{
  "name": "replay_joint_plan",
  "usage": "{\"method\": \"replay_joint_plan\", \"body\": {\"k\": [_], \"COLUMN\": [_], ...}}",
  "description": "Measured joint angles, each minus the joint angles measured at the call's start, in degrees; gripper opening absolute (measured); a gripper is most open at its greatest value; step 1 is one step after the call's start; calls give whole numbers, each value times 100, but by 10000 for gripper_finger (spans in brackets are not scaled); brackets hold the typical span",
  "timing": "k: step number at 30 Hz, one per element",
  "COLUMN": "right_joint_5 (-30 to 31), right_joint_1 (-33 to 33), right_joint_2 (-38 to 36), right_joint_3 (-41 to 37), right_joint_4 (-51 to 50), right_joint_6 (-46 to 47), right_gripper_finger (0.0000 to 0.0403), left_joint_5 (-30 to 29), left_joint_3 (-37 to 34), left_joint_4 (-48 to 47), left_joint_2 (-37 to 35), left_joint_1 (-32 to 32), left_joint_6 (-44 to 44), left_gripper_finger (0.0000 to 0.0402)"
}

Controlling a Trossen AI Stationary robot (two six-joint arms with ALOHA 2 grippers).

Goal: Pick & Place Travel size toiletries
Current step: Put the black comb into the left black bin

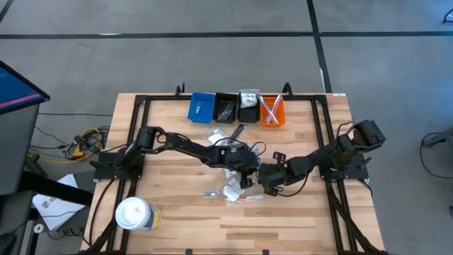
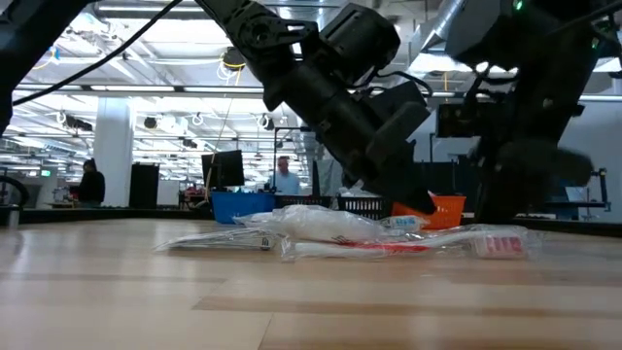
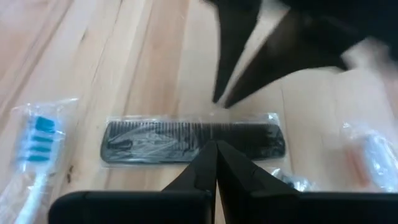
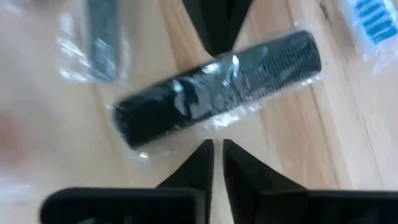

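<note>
A black comb [image 3: 155, 140] in a clear wrapper [image 4: 217, 93] is held up off the wooden table between my two grippers. My left gripper [image 3: 216, 146] is shut, with its tips at the middle of one long side of the comb. My right gripper [image 4: 216, 146] stands opposite, at the other long side, slightly open, with its tips just off the wrapper's edge. In the high view both grippers [image 1: 246, 173] [image 1: 267, 178] meet at mid-table and hide the comb. More toiletries lie around: a blue-bristled toothbrush [image 3: 37, 149], a sachet [image 3: 367, 155] and a pile [image 1: 230, 190]. My left gripper's shut fingertips [image 3: 208, 155] hold the wrapped comb at the middle of its long side [image 3: 186, 152]. The tips hide the spot, so I cannot tell whether only the wrapper is caught between them. The comb is in the air.
Blue [image 1: 202, 108], black [image 1: 226, 108] and orange [image 1: 272, 111] bins stand in a row at the table's far edge. A white tub [image 1: 133, 214] stands at the near left. In the low view, wrapped items [image 2: 330, 231] and a red stick [image 2: 389, 247] lie in front of the grippers.
</note>
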Motion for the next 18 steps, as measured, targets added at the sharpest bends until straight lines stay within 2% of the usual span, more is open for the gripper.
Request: {"method": "replay_joint_plan", "body": {"k": [11, 18], "right_joint_5": [-93, -75], "right_joint_1": [50, 46], "right_joint_2": [-1116, -1315], "right_joint_3": [0, 0], "right_joint_4": [44, -113], "right_joint_6": [585, 717], "right_gripper_finger": [142, 166], "left_joint_5": [-113, -23], "left_joint_3": [0, 18], "left_joint_4": [99, 273], "left_joint_2": [43, 361], "left_joint_1": [11, 94], "left_joint_6": [2, -38], "left_gripper_finger": [1, 2]}}
